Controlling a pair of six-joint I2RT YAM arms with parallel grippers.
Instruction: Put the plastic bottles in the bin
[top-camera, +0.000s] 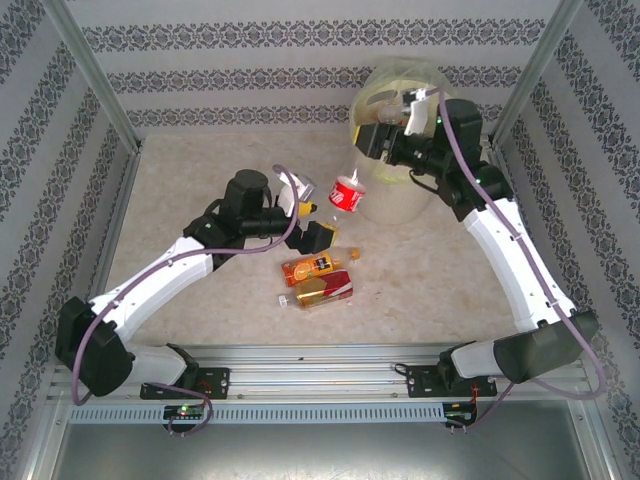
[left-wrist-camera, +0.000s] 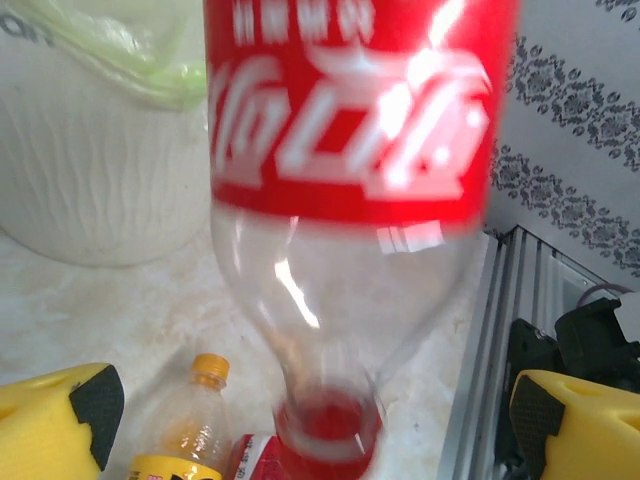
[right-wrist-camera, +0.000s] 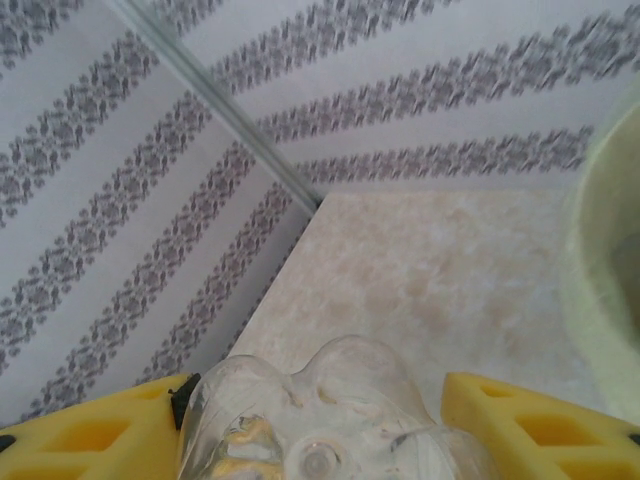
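A clear bottle with a red label (top-camera: 347, 193) and a red cap hangs cap-down between my left gripper and the bin (top-camera: 405, 200), blurred in the left wrist view (left-wrist-camera: 350, 200). My left gripper (top-camera: 318, 222) (left-wrist-camera: 320, 430) is open, its yellow fingers (left-wrist-camera: 60, 420) well apart and off the bottle. My right gripper (top-camera: 383, 130) (right-wrist-camera: 320, 430) is beside the cream bin's rim, shut on the base of the red-labelled bottle. An orange bottle (top-camera: 318, 265) (left-wrist-camera: 195, 420) and a red-and-orange one (top-camera: 318, 290) lie on the table below my left gripper.
Patterned walls and metal posts (top-camera: 100, 90) close in the table on three sides. The bin's ribbed wall (left-wrist-camera: 100, 180) stands close on the left in the left wrist view, and its rim (right-wrist-camera: 600, 300) is at the right in the right wrist view. A rail (top-camera: 300, 355) runs along the near edge.
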